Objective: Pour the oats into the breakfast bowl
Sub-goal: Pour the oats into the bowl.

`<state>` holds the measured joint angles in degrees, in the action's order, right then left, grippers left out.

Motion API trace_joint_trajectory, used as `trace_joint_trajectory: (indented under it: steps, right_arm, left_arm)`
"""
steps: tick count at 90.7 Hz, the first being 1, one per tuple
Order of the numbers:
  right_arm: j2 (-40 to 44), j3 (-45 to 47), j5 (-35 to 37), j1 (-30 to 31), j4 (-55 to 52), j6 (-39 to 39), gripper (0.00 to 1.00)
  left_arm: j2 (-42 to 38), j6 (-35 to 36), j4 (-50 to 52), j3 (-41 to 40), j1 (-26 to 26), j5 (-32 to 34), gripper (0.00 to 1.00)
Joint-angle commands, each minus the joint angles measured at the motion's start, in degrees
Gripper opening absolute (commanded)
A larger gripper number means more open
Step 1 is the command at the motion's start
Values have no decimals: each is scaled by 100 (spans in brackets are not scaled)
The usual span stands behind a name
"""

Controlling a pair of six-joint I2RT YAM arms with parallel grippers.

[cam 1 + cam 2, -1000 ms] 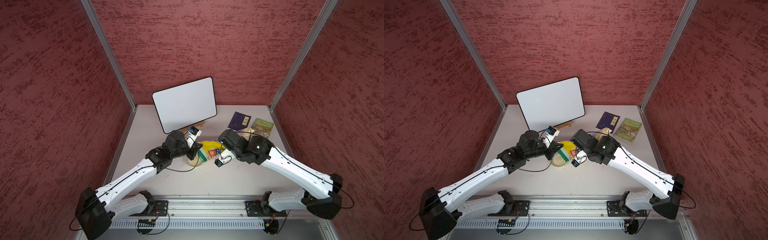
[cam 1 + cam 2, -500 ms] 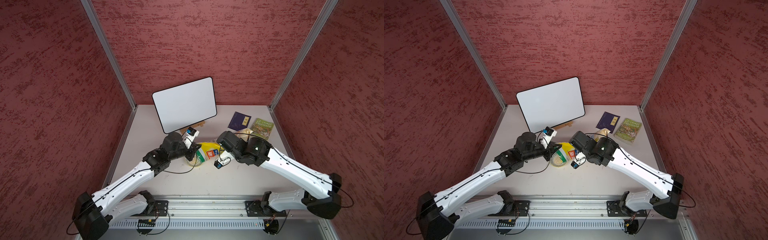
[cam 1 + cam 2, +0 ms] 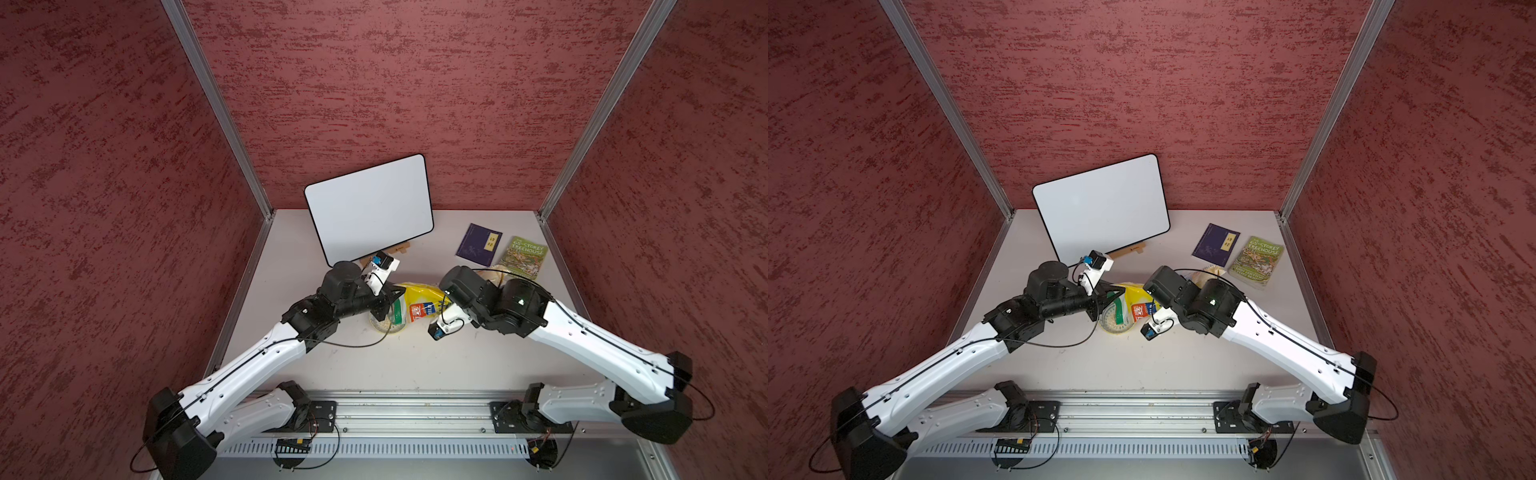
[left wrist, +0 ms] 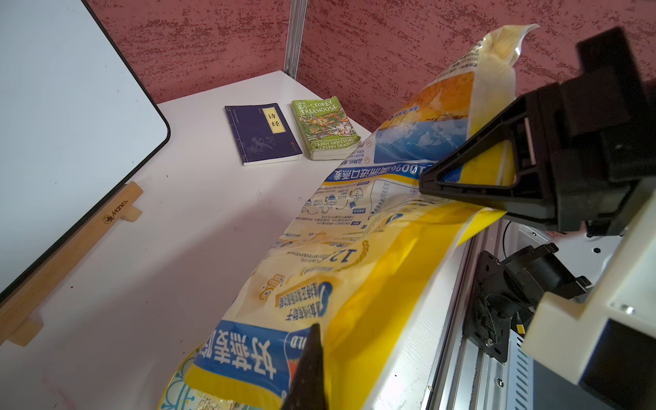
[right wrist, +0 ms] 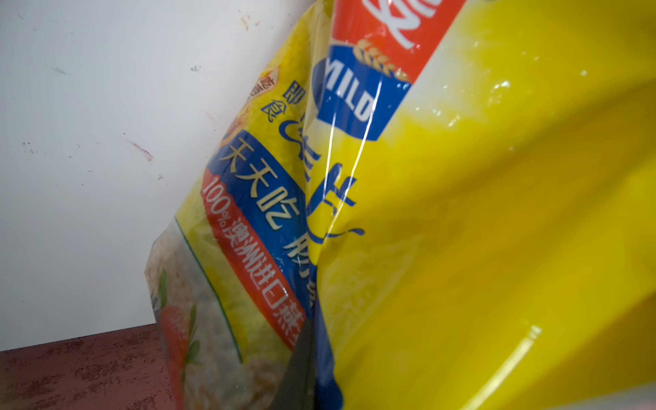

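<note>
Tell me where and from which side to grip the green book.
Grip the green book by its near short edge, coming in low from the front: it lies flat on the table, and that thick page edge probably offers the only pinch.

Lab test booth (red panels (image 3: 374, 83); aluminium rail (image 3: 415, 411)).

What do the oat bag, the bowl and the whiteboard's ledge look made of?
Oat bag: thin glossy plastic film, judging by creases and sheen. Bowl: probably glazed ceramic, with a blue-patterned rim; little of it shows. Ledge: pale bare wood, with a stamped logo.
</note>
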<state>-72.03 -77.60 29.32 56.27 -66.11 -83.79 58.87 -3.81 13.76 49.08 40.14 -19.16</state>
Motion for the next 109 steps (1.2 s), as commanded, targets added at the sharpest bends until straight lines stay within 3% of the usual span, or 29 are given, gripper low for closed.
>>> trace_joint_trajectory:
  steps: [1, 34, 68, 98, 109]
  right_arm:
    - [436, 47, 273, -101, 290, 437, 0]
    - [775, 523, -261, -407, 198, 1250, 0]
    - [1352, 1858, -1214, -1022, 1241, 2082, 0]
    - [1742, 2329, -1581, -1192, 1607, 2483, 0]
    - [1754, 2376, -1726, -1274, 1554, 2533, 5]
  left_arm:
    - [-117, 30, -37, 270, 32, -174, 0]
    - [50, 204, 92, 733, 73, -126, 0]
    - [713, 541, 445, 1574, 291, -166, 0]
    - [1013, 718, 565, 1989, 393, 15, 0]
    - [1111, 724, 548, 2074, 408, -33, 0]
